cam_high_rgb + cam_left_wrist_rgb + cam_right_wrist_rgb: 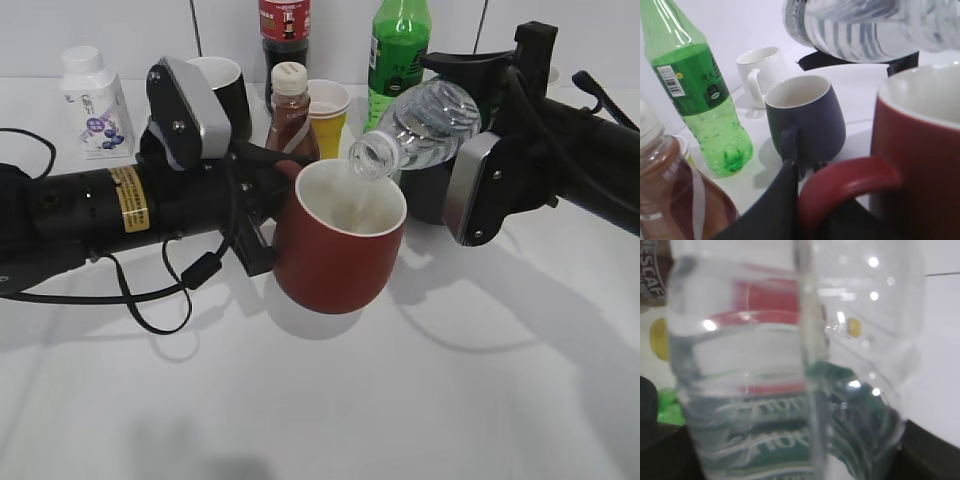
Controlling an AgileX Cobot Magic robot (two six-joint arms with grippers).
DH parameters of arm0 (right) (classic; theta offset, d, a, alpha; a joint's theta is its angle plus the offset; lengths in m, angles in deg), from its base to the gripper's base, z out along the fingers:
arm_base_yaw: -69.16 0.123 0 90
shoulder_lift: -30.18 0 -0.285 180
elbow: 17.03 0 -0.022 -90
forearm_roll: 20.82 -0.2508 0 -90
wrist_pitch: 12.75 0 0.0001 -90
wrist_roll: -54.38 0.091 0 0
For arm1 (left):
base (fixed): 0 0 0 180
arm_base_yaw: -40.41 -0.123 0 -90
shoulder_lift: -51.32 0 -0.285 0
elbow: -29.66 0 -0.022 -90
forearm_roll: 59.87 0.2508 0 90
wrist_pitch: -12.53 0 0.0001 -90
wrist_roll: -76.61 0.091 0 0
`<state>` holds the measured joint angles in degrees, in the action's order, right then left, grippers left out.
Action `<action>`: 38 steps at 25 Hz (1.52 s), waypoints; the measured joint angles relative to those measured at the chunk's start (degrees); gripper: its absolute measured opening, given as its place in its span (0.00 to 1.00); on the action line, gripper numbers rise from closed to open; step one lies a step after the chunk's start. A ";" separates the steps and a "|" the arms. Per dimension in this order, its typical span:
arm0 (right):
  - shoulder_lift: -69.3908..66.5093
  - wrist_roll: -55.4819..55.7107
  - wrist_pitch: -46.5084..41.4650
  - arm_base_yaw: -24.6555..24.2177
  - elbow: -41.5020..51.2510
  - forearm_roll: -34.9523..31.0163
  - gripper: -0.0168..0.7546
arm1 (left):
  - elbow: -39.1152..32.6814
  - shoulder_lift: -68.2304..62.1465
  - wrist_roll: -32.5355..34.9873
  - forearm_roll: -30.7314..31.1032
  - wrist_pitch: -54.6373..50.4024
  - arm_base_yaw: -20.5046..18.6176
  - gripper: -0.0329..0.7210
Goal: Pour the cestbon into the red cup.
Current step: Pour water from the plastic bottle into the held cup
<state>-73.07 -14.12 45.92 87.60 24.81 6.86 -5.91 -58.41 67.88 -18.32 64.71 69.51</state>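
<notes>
The red cup (335,255) is held off the table by my left gripper (262,200), shut on its loop handle (850,176). The cestbon (425,128), clear and ribbed with no cap, lies tilted with its open mouth just over the cup's white inside. My right gripper (478,150) is shut on the bottle's body. In the right wrist view the bottle (790,390) fills the frame, its dark green label low down. In the left wrist view the bottle (865,27) hangs above the cup's rim (925,95).
A dark grey mug (807,120), a white mug (760,72) and a bright green soda bottle (700,95) stand behind. A brown drink bottle (291,112), yellow paper cups (328,112), a black mug (225,90), a cola bottle (284,30) and a white milk bottle (95,105) line the back.
</notes>
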 joint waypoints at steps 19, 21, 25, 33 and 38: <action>0.00 -5.07 1.77 0.00 -0.05 0.00 0.63 | -0.01 0.00 0.04 3.66 0.00 0.00 0.12; 0.00 -5.63 1.87 0.00 -0.05 0.00 0.63 | -0.01 0.00 0.04 3.71 0.00 0.00 0.12; 0.00 -6.55 2.64 0.00 -0.05 0.00 0.63 | -0.01 0.00 0.04 3.70 0.00 0.00 0.12; 0.07 -6.84 3.55 0.00 -0.36 0.31 0.63 | -0.01 0.00 0.04 3.77 0.00 0.00 0.12; 0.13 -7.04 3.76 0.00 -0.36 0.47 0.63 | -0.01 0.00 0.04 3.77 -0.10 0.00 0.12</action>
<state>-72.94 -21.16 49.67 87.60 24.45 7.32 -5.93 -58.41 67.92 -14.55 64.60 69.51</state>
